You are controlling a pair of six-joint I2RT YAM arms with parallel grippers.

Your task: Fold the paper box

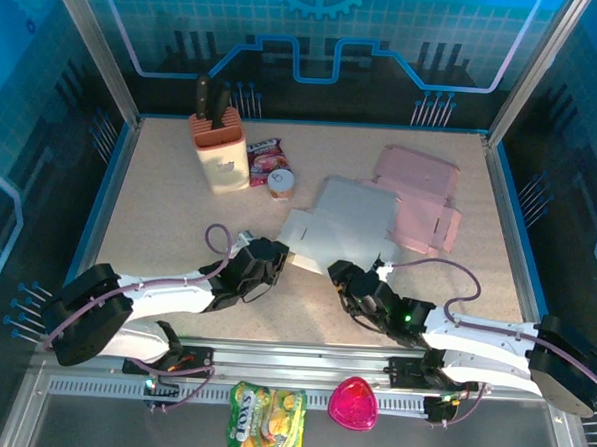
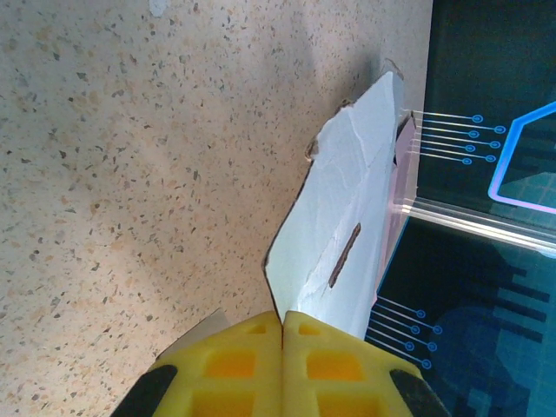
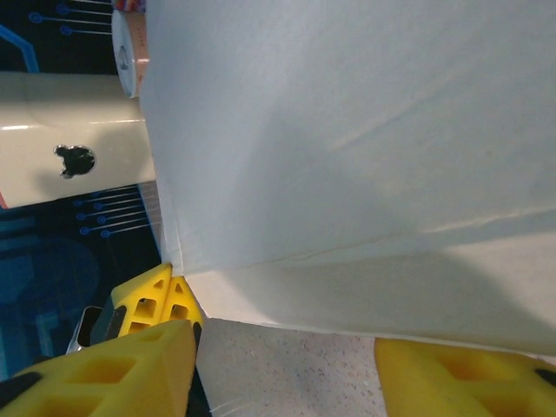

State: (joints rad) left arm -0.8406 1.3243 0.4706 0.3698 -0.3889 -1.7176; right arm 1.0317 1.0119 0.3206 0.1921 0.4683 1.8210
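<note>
**Left gripper [image 2: 283, 323] pinches a flimsy flap**

Its yellow jaws are closed tight on the paper box [image 1: 351, 218], gripping the lower-left flap. That grey blank lies at centre frame in the top view. It looks light, thin and likely floppy away from its creases. Right gripper [image 3: 287, 369] gapes wide at the near edge, holding nothing. Grips beside creases look safest.

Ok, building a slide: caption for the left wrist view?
The left gripper pinching the white paper box over the speckled table.
</note>
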